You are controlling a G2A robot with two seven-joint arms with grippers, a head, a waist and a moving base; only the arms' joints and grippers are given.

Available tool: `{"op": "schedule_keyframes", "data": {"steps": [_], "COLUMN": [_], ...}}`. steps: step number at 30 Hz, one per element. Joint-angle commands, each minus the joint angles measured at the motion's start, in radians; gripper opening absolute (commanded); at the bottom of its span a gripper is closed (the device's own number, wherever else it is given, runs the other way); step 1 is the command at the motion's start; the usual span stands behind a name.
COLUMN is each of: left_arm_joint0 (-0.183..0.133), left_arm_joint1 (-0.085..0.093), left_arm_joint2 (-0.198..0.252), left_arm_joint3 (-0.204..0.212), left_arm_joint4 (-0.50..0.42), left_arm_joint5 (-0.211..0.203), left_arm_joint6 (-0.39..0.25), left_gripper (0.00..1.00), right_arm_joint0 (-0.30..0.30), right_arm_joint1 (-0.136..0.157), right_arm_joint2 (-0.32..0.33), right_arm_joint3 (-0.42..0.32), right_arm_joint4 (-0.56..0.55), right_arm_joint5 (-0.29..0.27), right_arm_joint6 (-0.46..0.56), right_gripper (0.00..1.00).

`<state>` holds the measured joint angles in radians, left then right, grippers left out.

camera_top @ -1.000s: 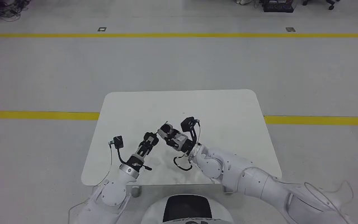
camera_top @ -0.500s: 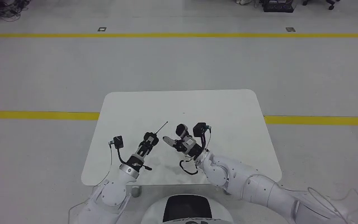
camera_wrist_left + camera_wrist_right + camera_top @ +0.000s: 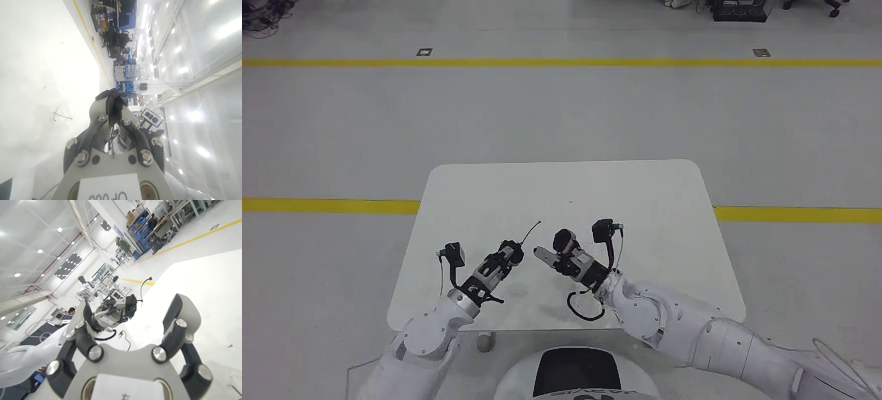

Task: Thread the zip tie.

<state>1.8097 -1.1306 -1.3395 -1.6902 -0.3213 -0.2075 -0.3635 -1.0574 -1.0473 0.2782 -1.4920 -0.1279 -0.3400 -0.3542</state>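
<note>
One zip tie (image 3: 141,289) sticks up from the pinching left fingers (image 3: 131,305). Just beside, the right fingers (image 3: 174,308) are wide open.

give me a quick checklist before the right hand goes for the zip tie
1. Left hand shut on the zip tie: ok.
2. Right hand open and empty: ok.
3. Tie's free length stands out past the left hand, above the table, with nothing against it: ok.
4. The two hands are apart and face each other: ok.
5. Tie looped, tail through the head: not ok; it is a single curved strand with a blocky end free.
6. Firmness of the left hand's hold for a pull: cannot tell.
</note>
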Motion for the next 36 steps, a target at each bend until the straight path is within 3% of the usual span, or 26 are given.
{"op": "schedule_keyframes", "data": {"steps": [1, 4, 7, 13, 16, 20, 24, 33, 36], "left_arm_joint0": [-0.004, -0.009, -0.009, -0.009, -0.007, -0.009, -0.014, -0.014, -0.026], "left_arm_joint1": [0.003, 0.009, 0.012, 0.017, 0.019, 0.022, 0.025, 0.025, 0.021], "left_arm_joint2": [-0.012, -0.032, -0.047, -0.072, -0.080, -0.084, -0.081, -0.081, -0.050], "left_arm_joint3": [0.007, 0.017, 0.020, 0.025, 0.028, 0.033, 0.029, 0.027, 0.032], "left_arm_joint4": [-0.062, -0.108, -0.139, -0.197, -0.225, -0.264, -0.251, -0.237, -0.331], "left_arm_joint5": [0.012, 0.018, 0.019, 0.015, 0.015, 0.025, 0.034, 0.029, 0.076], "left_arm_joint6": [-0.075, -0.146, -0.178, -0.227, -0.255, -0.304, -0.322, -0.313, -0.367], "left_gripper": [0.00, 0.00, 0.00, 0.00, 0.00, 0.00, 0.00, 0.00, 0.00], "right_arm_joint0": [0.001, -0.009, -0.042, -0.145, -0.200, -0.253, -0.257, -0.253, -0.250], "right_arm_joint1": [0.023, 0.048, 0.058, 0.028, -0.015, -0.095, -0.206, -0.213, -0.216], "right_arm_joint2": [0.019, 0.076, 0.174, 0.426, 0.573, 0.757, 0.884, 0.893, 0.878], "right_arm_joint3": [-0.036, -0.071, -0.088, -0.078, -0.042, 0.068, 0.237, 0.253, 0.256], "right_arm_joint4": [0.072, 0.180, 0.296, 0.495, 0.607, 0.766, 0.894, 0.889, 0.884], "right_arm_joint5": [0.000, 0.000, 0.000, 0.000, 0.000, 0.000, 0.000, 0.000, 0.016], "right_arm_joint6": [0.076, 0.217, 0.379, 0.757, 1.003, 1.343, 1.675, 1.686, 1.650], "right_gripper": [1.00, 1.00, 1.00, 1.00, 1.00, 1.00, 1.00, 1.00, 1.00]}}
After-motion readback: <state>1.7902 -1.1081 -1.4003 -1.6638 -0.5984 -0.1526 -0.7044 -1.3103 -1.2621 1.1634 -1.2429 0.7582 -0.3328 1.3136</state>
